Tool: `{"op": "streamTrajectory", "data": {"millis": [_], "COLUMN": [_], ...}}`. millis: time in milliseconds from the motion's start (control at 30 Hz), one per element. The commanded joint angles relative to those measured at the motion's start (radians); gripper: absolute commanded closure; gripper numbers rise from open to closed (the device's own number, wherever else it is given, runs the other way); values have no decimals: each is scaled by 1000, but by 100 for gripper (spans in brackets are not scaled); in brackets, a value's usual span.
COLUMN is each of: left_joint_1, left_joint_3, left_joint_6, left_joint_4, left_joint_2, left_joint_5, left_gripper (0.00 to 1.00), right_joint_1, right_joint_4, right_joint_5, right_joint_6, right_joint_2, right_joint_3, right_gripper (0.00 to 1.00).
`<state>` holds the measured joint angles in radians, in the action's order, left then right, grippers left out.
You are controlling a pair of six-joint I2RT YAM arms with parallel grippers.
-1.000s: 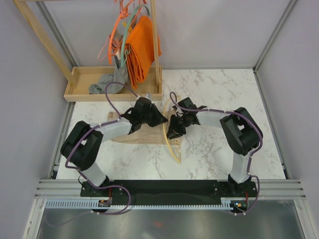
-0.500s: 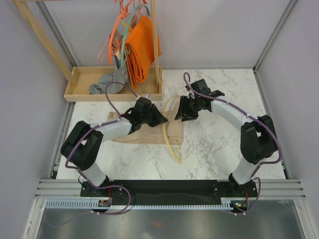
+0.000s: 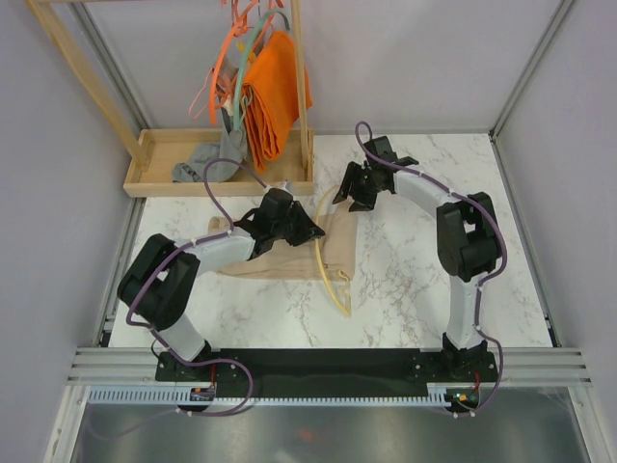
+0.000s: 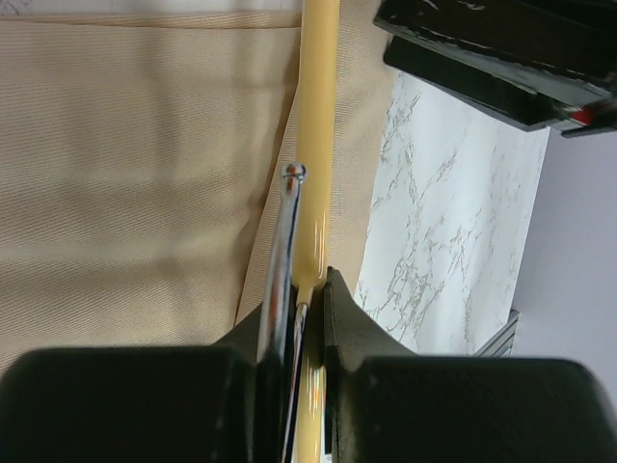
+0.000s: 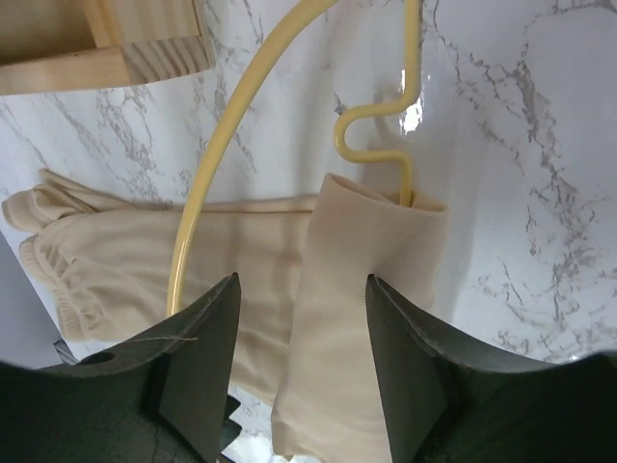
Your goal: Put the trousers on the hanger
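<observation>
Left fingers [image 4: 352, 347]: pressed together on the hanger [image 4: 316, 135], pinching its yellow bar and the chrome hook [image 4: 287, 231] side by side.

Beyond the tips: bar running straight away across the trousers [image 4: 135, 174]. Flat beige cloth to the left of the bar, marble bench [image 4: 453, 222] to the right.

Right fingers [image 5: 198, 357]: spread wide, gripping nothing, hovering above the folded part of the trousers.

Between these two fingers, in the wrist view: one beige fold draped over the hanger's thin bar, just beside the wavy notch in that bar. Curved yellow arm of the hanger passing over the rest of the cloth. Gathered end of the cloth at the left edge of the view.

From above: hanger held up near the middle of the bench, between the two arms. Trousers spread under it, with the bulk to its left beneath the left arm and one fold over its right side. Right fingers near the hanger's far end.

Far left of the bench: wooden tray [image 3: 159, 154] with a grey garment [image 3: 198, 159] inside. Orange cloth [image 3: 275, 92] hanging above the tray.
</observation>
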<state>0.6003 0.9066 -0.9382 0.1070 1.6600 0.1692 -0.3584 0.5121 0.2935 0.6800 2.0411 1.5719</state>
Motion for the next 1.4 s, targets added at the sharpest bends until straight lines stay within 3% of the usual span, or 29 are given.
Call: {"op": "streamTrajectory", "data": {"millis": [0, 267, 367, 400, 500, 833, 867, 1000, 1033, 1200, 1367], "left_joint_1": [9, 9, 9, 9, 9, 10, 10, 10, 10, 9, 10], "left_joint_3": [31, 44, 51, 52, 55, 48, 49, 67, 71, 81, 94], "left_joint_6": [10, 10, 10, 13, 16, 29, 29, 26, 22, -2, -5], "left_joint_4": [-24, -24, -24, -24, -24, -33, -33, -69, -76, -101, -136], "left_joint_2": [27, 47, 49, 49, 50, 34, 32, 30, 30, 30, 35], "left_joint_5": [18, 27, 32, 32, 32, 36, 35, 27, 26, 21, 15], "left_gripper": [98, 98, 98, 98, 98, 98, 98, 98, 98, 98, 98], "right_joint_1": [-11, -59, -80, -83, -103, -149, -148, -136, -131, -100, -96], "right_joint_4": [-17, -21, -15, -15, -11, -40, -38, -11, -1, 106, 115], "right_joint_5": [-45, -103, -126, -126, -111, -22, -13, -20, -20, -36, 1], "right_joint_6": [65, 50, 41, 35, 26, 38, 27, -20, -31, -123, -236], "right_joint_2": [37, 117, 126, 125, 107, 138, 152, 157, 142, 36, -171], "right_joint_3": [57, 105, 122, 125, 135, 117, 134, 161, 165, 137, -38], "right_gripper": [40, 52, 68, 81, 100, 100, 97, 60, 56, 43, 33]}}
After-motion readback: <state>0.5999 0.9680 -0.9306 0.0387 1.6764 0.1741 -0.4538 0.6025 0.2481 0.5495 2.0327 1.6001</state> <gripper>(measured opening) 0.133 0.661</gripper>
